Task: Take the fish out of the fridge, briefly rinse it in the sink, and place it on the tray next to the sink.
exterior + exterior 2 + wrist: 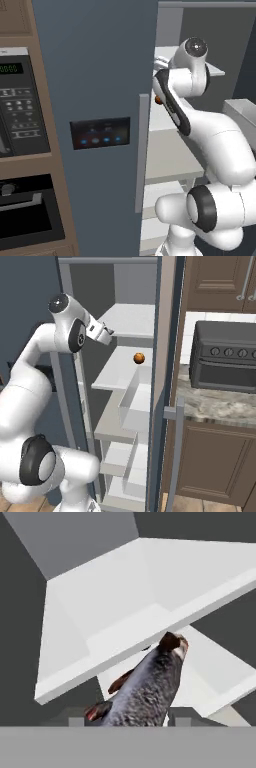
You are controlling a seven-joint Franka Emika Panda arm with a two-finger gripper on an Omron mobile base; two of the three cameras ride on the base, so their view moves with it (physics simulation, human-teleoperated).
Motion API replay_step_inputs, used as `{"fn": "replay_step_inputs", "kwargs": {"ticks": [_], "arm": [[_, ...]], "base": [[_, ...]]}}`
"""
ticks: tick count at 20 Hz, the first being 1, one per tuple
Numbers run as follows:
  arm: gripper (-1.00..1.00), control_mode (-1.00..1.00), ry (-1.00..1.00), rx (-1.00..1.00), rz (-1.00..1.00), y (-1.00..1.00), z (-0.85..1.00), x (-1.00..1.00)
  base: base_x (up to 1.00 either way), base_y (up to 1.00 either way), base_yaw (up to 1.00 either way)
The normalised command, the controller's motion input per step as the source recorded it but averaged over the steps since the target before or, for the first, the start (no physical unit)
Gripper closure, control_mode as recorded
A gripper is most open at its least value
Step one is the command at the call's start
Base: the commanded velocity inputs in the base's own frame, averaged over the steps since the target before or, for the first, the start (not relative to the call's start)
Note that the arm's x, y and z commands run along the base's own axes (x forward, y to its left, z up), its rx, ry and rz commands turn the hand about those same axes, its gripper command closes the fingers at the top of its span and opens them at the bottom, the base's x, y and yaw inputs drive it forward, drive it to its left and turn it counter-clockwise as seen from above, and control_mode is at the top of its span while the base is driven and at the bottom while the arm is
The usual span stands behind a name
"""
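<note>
Jaws: clenched on the fish (pixel 150 687), judged from the hand view, where the body rises from between the two finger tips at the bottom edge; the contact itself is hidden by the body.
Gripper: (pixel 106 335) held at the front of the open fridge, level with the upper shelves, pointing inward.
Fish position: between the jaws, tail end low, head up and away from the hand; dark speckled grey body with reddish-brown fins at the lower left.
Fish against shelving: the head overlaps the front lip of a white shelf (pixel 125 607) in the hand view; whether it touches cannot be told.
Orange ball: (pixel 139 358) lies on a middle shelf, below and beyond the gripper, well apart from the fish.
Fridge: (pixel 95 75) slate-blue door swung open, dark panel with blue lights (pixel 100 133) on its face, white shelves and a clear drawer (pixel 135 401) inside.
Surroundings: black wall oven (pixel 20 100) left of the fridge; dark countertop oven (pixel 225 356) on a marbled counter to the right.
Done: fridge opened; fish apparently grasped.
Left: withdrawing the fish from the fridge, rinsing at the sink, placing on the tray.
</note>
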Motion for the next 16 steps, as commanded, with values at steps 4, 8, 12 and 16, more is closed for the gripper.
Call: {"fn": "replay_step_inputs", "kwargs": {"ticks": [4,8,12,16], "arm": [[1.00,-1.00,0.33,0.06,-0.02,0.06,-0.73,-1.00],[1.00,-1.00,0.23,0.00,0.02,-0.10,-1.00,-1.00],[1.00,-1.00,0.01,0.00,0.01,-0.20,-1.00,-1.00],[1.00,-1.00,0.07,0.19,0.11,0.01,-0.81,-0.75]], "base": [[0.00,0.00,0.00],[0.00,0.00,0.00],[0.00,0.00,0.00],[0.00,0.00,0.00]]}}
